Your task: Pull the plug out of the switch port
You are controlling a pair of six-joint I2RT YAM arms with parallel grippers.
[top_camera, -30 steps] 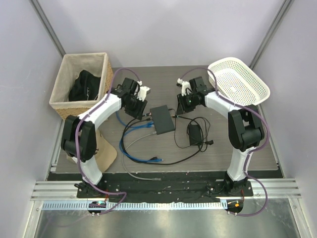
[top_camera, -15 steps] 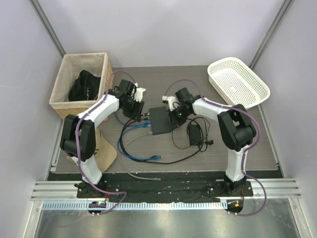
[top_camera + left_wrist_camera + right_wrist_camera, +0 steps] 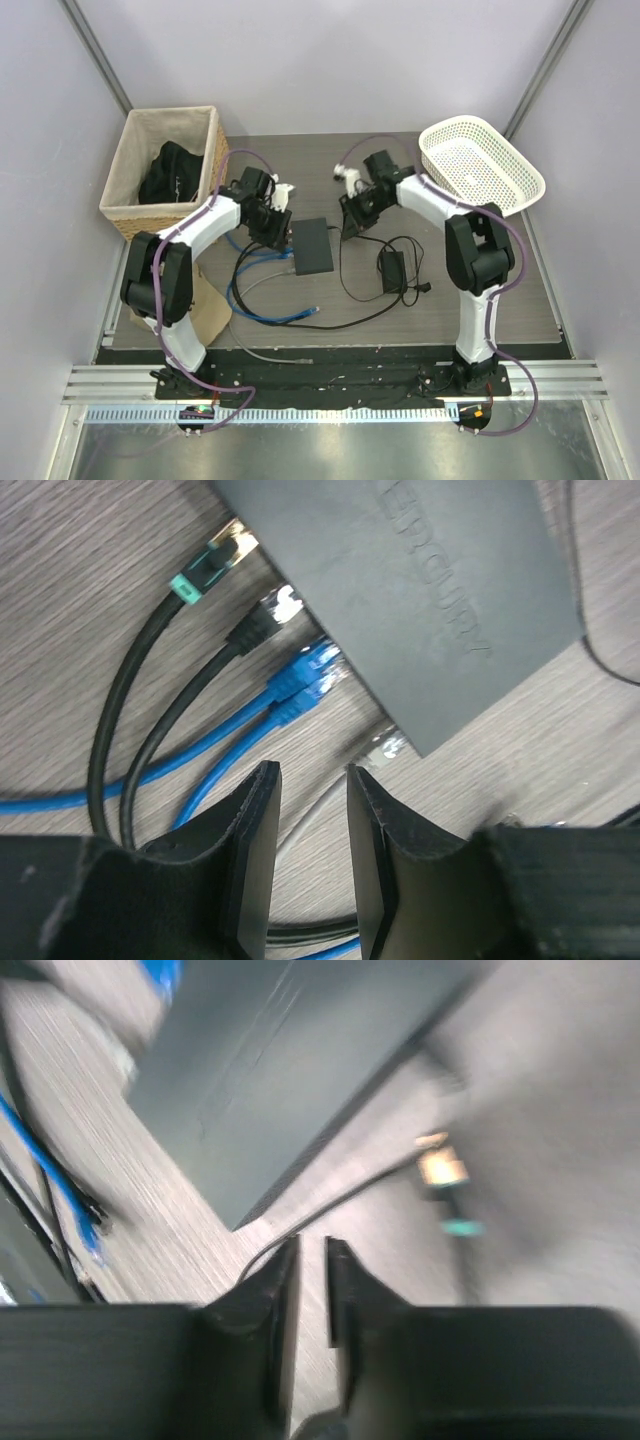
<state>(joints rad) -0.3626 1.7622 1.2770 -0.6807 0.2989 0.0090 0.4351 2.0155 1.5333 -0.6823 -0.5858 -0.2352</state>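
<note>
Left wrist view: the switch (image 3: 430, 580), a flat black box, fills the upper right of the frame. Its port row runs along the lower left edge, with plugs seated side by side there. In order they are a green-booted plug (image 3: 205, 572), a black plug (image 3: 262, 620), blue plugs (image 3: 305, 675) and a clear plug (image 3: 385, 745), the last nearest the fingers. The left gripper (image 3: 308, 850) is at bottom centre with its jaws apart. Only tabletop and grey, black and blue cables show in the gap, and it is clear of every plug.

Right wrist view: heavy blur. The right gripper (image 3: 305, 1280) has its jaws nearly together, leaving a thin slit. A thin dark cord (image 3: 350, 1195) runs up to the fingertips. Cannot tell whether it is clamped.

Top view: the switch lies at frame centre, between the two grippers. A power brick (image 3: 392, 268) sits to its right, apart. A wicker basket (image 3: 170, 113) is at upper left and a white basket (image 3: 482, 165) at upper right.
</note>
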